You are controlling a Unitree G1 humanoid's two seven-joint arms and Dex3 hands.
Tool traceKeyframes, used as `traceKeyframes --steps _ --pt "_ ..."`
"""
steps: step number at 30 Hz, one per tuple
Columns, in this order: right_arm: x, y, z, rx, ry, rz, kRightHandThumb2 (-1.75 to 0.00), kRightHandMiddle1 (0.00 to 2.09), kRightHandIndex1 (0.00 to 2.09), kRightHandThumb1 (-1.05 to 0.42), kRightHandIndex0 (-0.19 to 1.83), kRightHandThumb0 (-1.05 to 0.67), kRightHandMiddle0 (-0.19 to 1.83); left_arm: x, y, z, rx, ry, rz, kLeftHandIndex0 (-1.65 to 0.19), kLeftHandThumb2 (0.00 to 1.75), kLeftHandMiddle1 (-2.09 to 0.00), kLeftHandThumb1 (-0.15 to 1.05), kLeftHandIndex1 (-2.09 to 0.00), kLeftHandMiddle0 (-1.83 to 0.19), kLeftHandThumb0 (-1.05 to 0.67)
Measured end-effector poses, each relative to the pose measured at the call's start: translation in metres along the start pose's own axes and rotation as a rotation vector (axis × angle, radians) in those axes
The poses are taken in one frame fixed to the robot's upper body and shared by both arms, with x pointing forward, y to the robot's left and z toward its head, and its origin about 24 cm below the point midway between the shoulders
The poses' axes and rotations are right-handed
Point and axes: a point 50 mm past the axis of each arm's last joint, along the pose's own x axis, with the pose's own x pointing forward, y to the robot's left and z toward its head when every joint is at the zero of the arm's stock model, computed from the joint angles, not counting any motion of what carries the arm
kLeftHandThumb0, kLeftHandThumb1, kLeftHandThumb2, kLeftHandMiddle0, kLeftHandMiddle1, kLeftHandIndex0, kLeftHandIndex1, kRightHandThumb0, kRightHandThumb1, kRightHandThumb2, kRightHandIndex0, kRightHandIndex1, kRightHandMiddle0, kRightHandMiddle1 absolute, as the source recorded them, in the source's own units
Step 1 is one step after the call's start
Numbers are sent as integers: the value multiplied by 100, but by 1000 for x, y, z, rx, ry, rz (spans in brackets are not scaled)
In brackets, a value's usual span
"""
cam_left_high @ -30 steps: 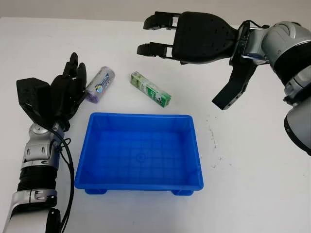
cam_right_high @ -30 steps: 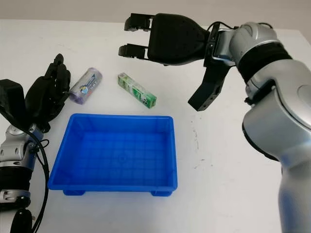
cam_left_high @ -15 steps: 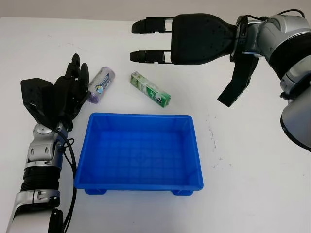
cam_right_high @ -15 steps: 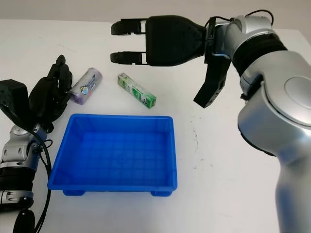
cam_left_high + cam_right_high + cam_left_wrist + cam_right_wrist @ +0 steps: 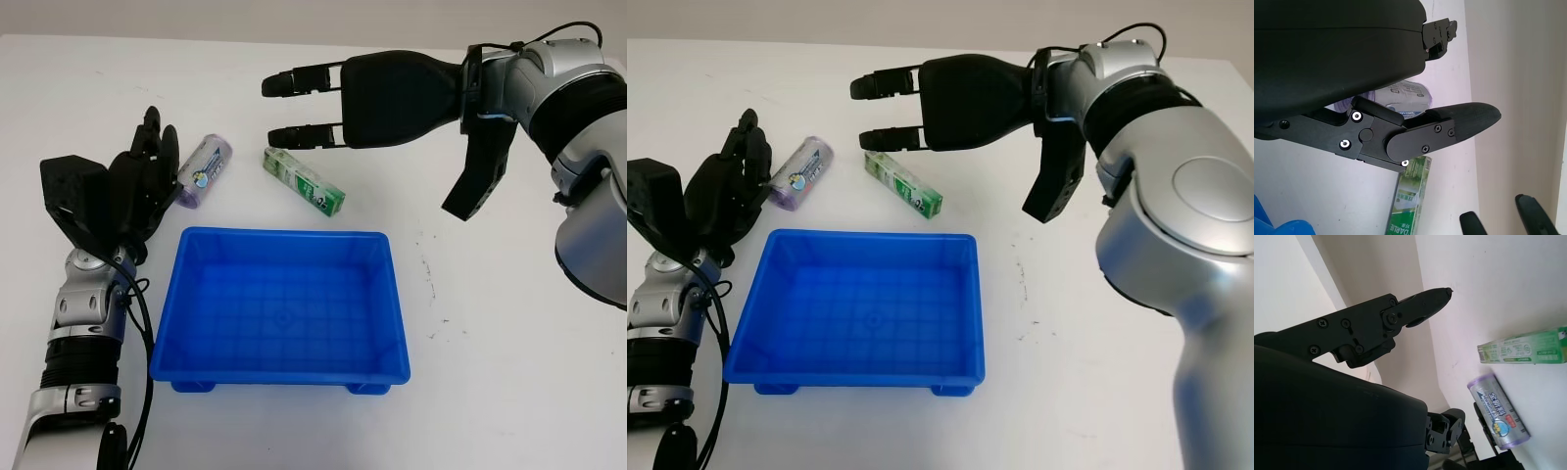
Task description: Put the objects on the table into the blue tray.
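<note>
Blue plastic tray (image 5: 186, 323) is sitting near the front of the white table (image 5: 509, 372) with nothing in it, and both objects lie just past its far rim. Going from the left: the left hand (image 5: 132, 191) is upright beside the tray's far-left corner, holding nothing, fingers straight. Right next to its fingertips is the purple-capped silver roll (image 5: 203, 171), long axis running away from the robot and a bit to the right, so that hand is clearly the closer one for it. I can't tell if the fingers actually touch the roll or just sit beside it.

Next over is the green rectangular toothpaste box (image 5: 304, 180), lying diagonal, its near end pointing at the tray's far edge. The right hand (image 5: 323, 108) hovers above and just beyond its far end, empty, fingers stretched out toward the left. So I'd guess the box is below and slightly toward the robot from those fingertips. How high the hand is over the table is hard to judge.
</note>
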Motion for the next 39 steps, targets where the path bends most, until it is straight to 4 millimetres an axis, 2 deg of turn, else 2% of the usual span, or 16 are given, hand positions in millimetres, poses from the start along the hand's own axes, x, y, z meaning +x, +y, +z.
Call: traceKeyframes --steps 17,23,33,39 --pt "8 9 24 19 -92 17 -5 54 41 -84 5 -43 -8 -7 2 -6 25 21 30 19 72 0 105 0 19 -77" --pt "11 10 28 17 -110 26 -5 55 39 -83 7 -42 -5 -7 1 -3 16 11 24 19 70 0 105 0 19 -77" --pt "20 13 45 52 -154 10 -6 57 38 -84 8 -42 -2 -8 1 -1 20 8 24 19 72 0 105 0 19 -78" --pt "20 16 53 64 -163 6 -6 69 49 -84 25 -37 16 -12 0 1 27 7 30 19 71 0 105 0 19 -78"
